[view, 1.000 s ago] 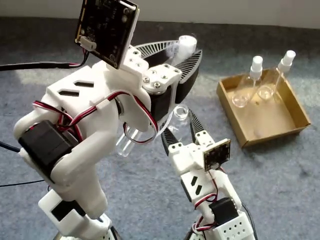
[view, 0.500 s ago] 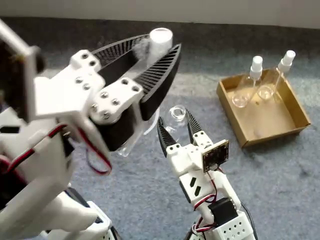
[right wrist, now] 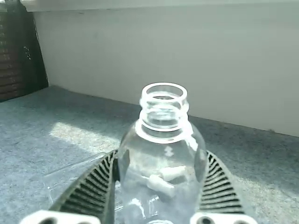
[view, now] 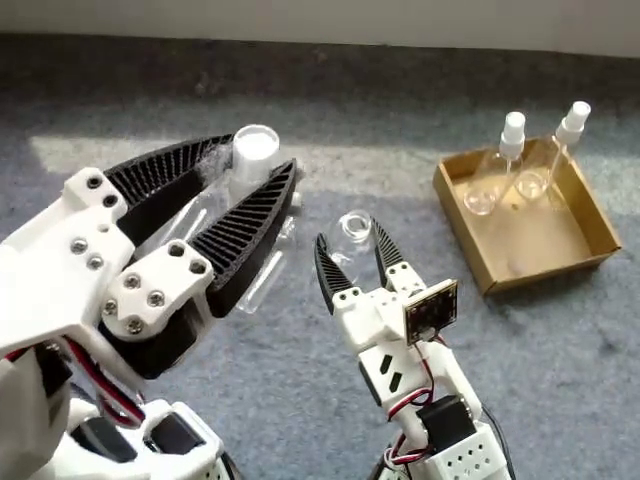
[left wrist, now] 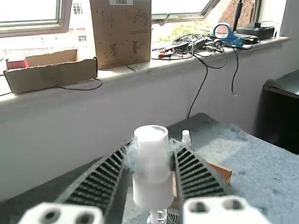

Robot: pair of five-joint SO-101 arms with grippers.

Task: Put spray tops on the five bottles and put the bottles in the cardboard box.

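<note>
Grey carpet (view: 560, 380) covers the table, with a pale wall (view: 400, 20) along the 12 o'clock edge of the high view. At 3 o'clock sits one cardboard box (view: 548, 268) holding two capped bottles (view: 497, 172) (view: 552, 160). The right gripper (view: 350, 232), coming up from 6 o'clock to the middle, is clamped around a third bottle (right wrist: 161, 154), which is upright with its neck open. At 10 o'clock the left gripper (view: 262, 160) is closed on one white spray top (left wrist: 151, 163), near that neck but apart from it. One loose bottle (view: 262, 280) lies on the carpet at 8 o'clock of the held one. A second seems to show between the left gripper's fingers, but I cannot be sure, so the count is four bottles certain and a fifth likely. There are five spray tops: two fitted, one held and two loose on the carpet. The main risk is misalignment. If the top comes down off-centre, it would likely catch the rim and tilt the bottle in its grip. The smooth top could also slip between the ribbed fingers. The left arm passes high over the loose bottle and is well clear of it.
</note>
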